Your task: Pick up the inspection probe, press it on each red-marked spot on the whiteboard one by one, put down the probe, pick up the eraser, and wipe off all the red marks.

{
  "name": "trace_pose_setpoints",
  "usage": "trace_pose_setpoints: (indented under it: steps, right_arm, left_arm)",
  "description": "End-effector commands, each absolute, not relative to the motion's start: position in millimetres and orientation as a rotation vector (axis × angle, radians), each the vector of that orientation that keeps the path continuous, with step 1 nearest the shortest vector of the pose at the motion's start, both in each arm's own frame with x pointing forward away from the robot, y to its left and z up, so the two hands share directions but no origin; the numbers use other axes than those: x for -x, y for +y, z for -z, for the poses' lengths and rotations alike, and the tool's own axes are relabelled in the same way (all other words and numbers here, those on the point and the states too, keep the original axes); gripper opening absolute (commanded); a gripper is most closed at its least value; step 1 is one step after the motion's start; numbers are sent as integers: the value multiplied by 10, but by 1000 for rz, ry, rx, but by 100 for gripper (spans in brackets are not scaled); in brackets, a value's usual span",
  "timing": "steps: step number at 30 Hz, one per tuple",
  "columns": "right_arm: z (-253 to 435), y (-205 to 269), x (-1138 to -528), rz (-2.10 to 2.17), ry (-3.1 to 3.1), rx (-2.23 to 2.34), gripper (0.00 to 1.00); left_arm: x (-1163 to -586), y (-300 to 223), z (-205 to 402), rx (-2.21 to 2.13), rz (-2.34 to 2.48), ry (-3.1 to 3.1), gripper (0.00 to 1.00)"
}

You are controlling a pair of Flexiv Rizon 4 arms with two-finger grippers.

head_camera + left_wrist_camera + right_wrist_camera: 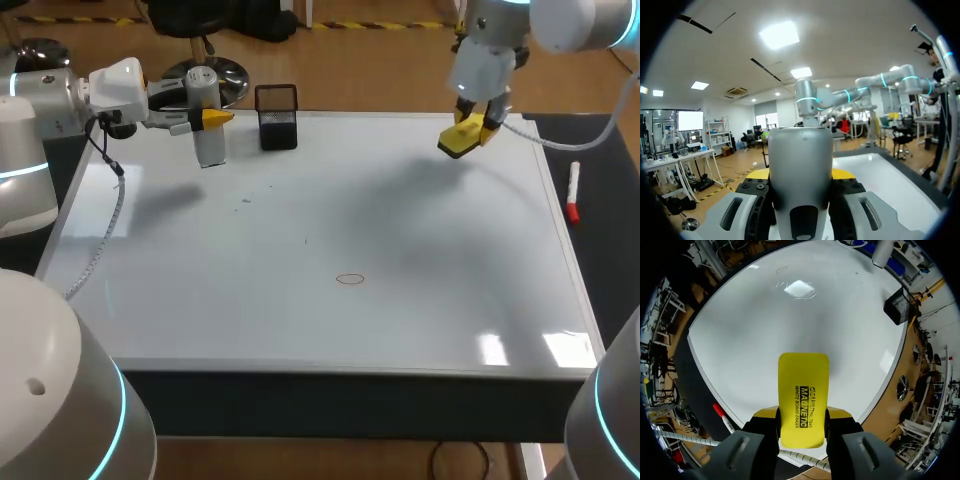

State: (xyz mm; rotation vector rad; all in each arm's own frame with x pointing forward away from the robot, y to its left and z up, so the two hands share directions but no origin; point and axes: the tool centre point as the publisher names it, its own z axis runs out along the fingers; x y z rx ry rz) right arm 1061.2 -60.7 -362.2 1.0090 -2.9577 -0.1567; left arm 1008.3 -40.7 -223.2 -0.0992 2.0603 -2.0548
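While the left gripper (pixel 210 119) pinches the grey inspection probe (pixel 800 165) between its fingers, the right gripper (pixel 802 416) clamps the yellow eraser (pixel 803 382), which juts ahead of its tips.

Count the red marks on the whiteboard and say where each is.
1. A red oval lies near the middle of the whiteboard, a little toward its front edge. Fainter marks may be too small to see.
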Motion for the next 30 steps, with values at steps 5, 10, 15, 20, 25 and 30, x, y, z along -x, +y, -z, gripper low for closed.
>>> trace_pose_setpoints:
  steps: [5,10,15,20,25,30]
  right_arm:
    - [3596,-680,-10663,151,-2983,-981,0]
    - [3596,-680,-10663,151,-2983,-981,0]
    - [3596,-680,-10663,151,-2983,-981,0]
    - [3596,-680,-10663,151,-2983,-981,0]
    - [3596,-680,-10663,151,-2983,-981,0]
    - [3596,-680,-10663,151,-2983,-981,0]
  left_arm:
    - [-10075,-405,2216,100,2052,2061,0]
    - [-10075,-405,2216,100,2052,2061,0]
    - [-10075,-405,2216,100,2052,2061,0]
    - [-10075,-405,2216,100,2052,2061,0]
    - [-10075,-405,2216,100,2052,2061,0]
    - [-9946,-484,2200,63,2065,2065,0]
